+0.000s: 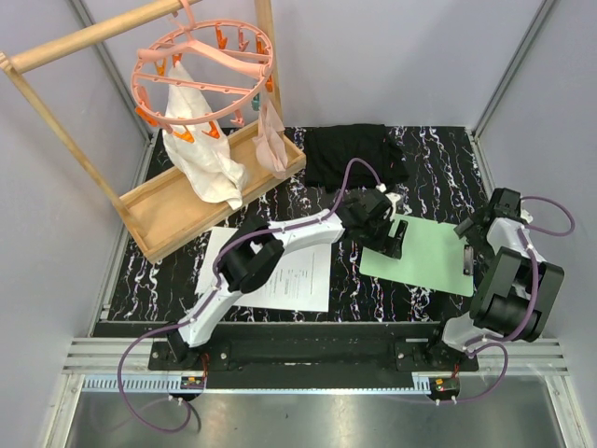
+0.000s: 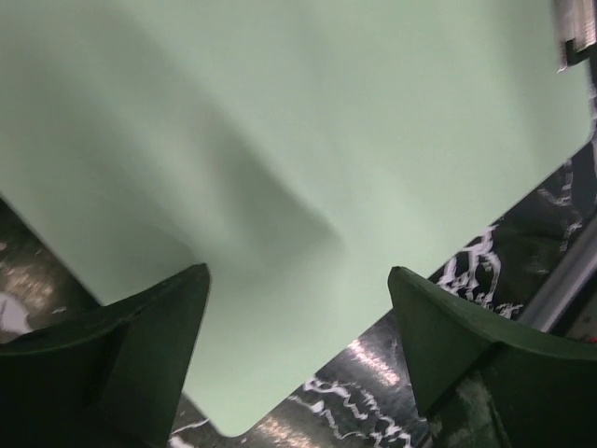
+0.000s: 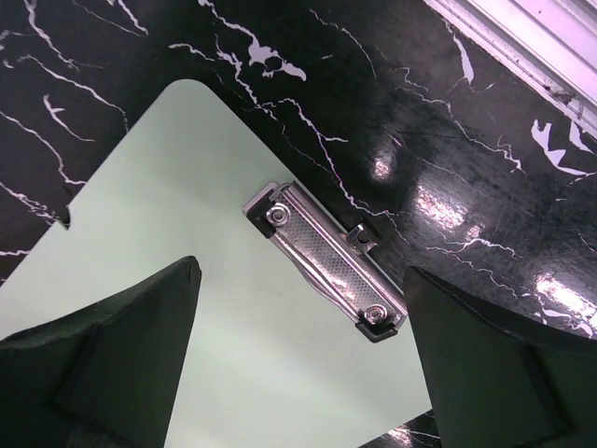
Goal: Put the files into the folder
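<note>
The folder [image 1: 424, 259] lies flat on the black marbled table, right of centre, pale mint green. The files [image 1: 297, 276], white sheets with small print, lie to its left, partly under the left arm. My left gripper [image 1: 393, 237] hovers over the folder's left edge. In the left wrist view it [image 2: 298, 275] is open above a rounded corner of the folder [image 2: 280, 140], holding nothing. My right gripper [image 3: 300, 269] is open just above the folder [image 3: 187, 215], beside its metal clip [image 3: 325, 260], and grips nothing.
A black folded cloth [image 1: 354, 154] lies behind the folder. At the back left stands a wooden tray [image 1: 159, 219] with a wooden rack, a pink clip hanger [image 1: 201, 61] and hanging white cloths [image 1: 205, 154]. A metal rail [image 3: 522, 37] borders the table.
</note>
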`<state>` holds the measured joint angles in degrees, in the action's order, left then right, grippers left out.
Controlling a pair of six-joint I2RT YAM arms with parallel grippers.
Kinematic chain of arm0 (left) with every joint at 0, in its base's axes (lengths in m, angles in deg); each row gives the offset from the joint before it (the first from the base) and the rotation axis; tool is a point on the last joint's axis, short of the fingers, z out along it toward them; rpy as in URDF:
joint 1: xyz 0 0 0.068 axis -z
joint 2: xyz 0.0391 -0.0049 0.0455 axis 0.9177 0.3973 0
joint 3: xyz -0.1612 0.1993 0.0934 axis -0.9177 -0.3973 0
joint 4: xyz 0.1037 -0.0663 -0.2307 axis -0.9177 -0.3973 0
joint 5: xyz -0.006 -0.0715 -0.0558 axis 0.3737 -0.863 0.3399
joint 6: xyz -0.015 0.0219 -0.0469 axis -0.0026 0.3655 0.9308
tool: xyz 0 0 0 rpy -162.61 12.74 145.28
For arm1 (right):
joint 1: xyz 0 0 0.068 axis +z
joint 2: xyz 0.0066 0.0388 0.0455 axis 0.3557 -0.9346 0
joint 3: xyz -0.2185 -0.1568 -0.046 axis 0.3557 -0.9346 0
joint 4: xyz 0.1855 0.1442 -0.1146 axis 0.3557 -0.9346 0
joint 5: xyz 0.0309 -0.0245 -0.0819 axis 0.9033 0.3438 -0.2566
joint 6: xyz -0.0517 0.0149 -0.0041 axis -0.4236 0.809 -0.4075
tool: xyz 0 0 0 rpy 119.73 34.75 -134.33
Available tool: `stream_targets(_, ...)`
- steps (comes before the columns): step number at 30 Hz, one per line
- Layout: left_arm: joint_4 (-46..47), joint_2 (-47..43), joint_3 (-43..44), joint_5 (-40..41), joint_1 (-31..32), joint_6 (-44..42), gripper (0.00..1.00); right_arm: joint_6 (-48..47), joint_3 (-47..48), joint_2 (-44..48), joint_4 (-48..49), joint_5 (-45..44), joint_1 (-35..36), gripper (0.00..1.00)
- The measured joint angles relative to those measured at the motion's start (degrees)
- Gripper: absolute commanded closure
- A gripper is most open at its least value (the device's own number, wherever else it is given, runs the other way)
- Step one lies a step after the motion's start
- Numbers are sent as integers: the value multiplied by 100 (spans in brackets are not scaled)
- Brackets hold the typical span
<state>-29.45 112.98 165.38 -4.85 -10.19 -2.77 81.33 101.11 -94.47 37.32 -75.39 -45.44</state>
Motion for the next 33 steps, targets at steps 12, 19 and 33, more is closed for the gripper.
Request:
stream_targets(12,-640,85,334,107,-227,35,8,-133,-26,-634,175,533,-7,6)
stream_targets(19,-748,-101,109,339,-411,-205,8,-219,-166,-560,608,1191,116,13)
stream_targets(33,-1167,-748,-457,758,-431,-463,5,-245,-181,-120,87,1314,1290,0)
